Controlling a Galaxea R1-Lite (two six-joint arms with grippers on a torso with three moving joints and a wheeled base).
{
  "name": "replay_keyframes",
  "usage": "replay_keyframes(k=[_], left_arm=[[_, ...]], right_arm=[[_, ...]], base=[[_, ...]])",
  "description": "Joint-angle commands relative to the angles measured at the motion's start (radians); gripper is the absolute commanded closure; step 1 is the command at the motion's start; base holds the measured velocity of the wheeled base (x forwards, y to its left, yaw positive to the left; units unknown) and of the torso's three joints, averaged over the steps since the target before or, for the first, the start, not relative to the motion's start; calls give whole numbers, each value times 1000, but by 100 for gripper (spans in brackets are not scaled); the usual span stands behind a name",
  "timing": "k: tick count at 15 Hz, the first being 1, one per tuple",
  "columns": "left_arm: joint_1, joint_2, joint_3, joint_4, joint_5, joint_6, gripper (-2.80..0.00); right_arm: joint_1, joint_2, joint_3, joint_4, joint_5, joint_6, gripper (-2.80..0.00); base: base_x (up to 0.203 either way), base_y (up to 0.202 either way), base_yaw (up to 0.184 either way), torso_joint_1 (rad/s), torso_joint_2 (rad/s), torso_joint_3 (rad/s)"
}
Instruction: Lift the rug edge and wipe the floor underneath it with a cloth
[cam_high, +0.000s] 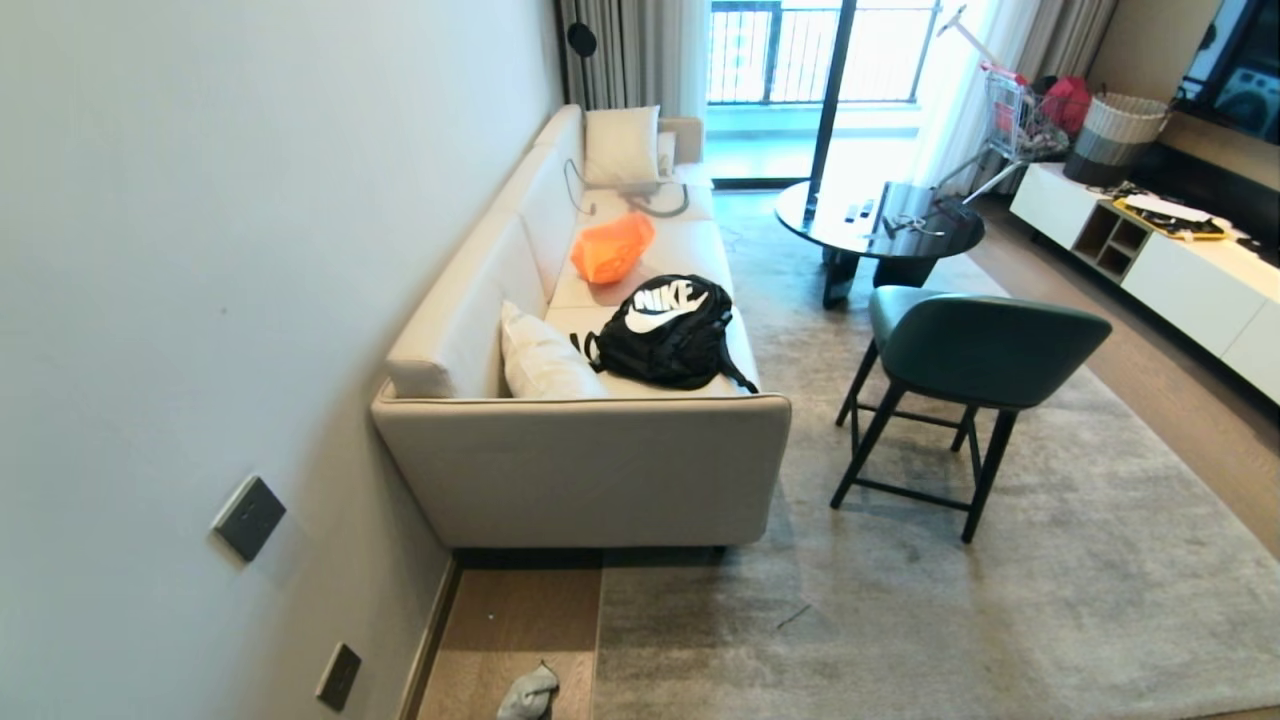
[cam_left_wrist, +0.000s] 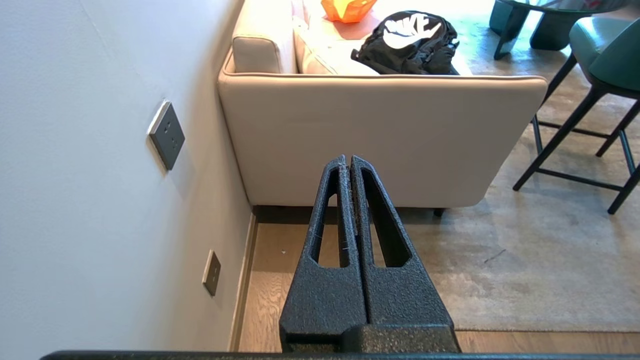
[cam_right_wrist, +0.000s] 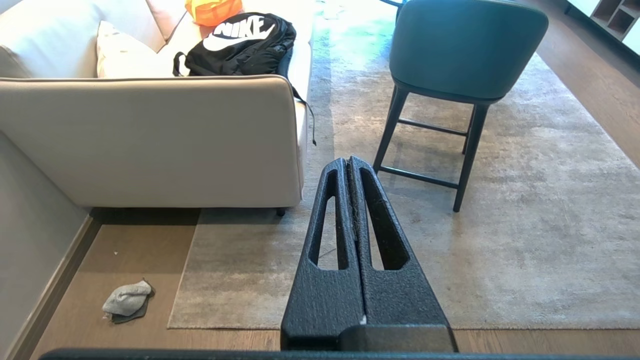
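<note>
Cloth: crumpled grey cloth (cam_right_wrist: 127, 301) on bare wood floor (cam_right_wrist: 150, 250), at 9 o'clock of the rug corner, near the baseboard.
Rug edge (cam_right_wrist: 176, 300): lying flat, corner just beside the cloth, not touching.
Left hand (cam_left_wrist: 348, 161): fingers pressed together, empty, raised above the floor.
Right hand (cam_right_wrist: 347, 162): fingers pressed together, empty.
Sofa (cam_high: 600, 470): at 12 o'clock of the cloth.

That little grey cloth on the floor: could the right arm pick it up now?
Probably not yet. The cloth lies in the open beside the rug edge, but the right gripper hangs well above it, jaws shut.
</note>
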Motion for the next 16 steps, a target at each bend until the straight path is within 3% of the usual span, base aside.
replay_keyframes(k=[1,16], left_arm=[[0,0,0,0,0,-1,0],[0,0,0,0,0,0,0]], right_arm=[[0,1,0,0,0,0,0],[0,1,0,0,0,0,0]], base=[[0,0,0,0,0,0],[0,0,0,0,0,0]])
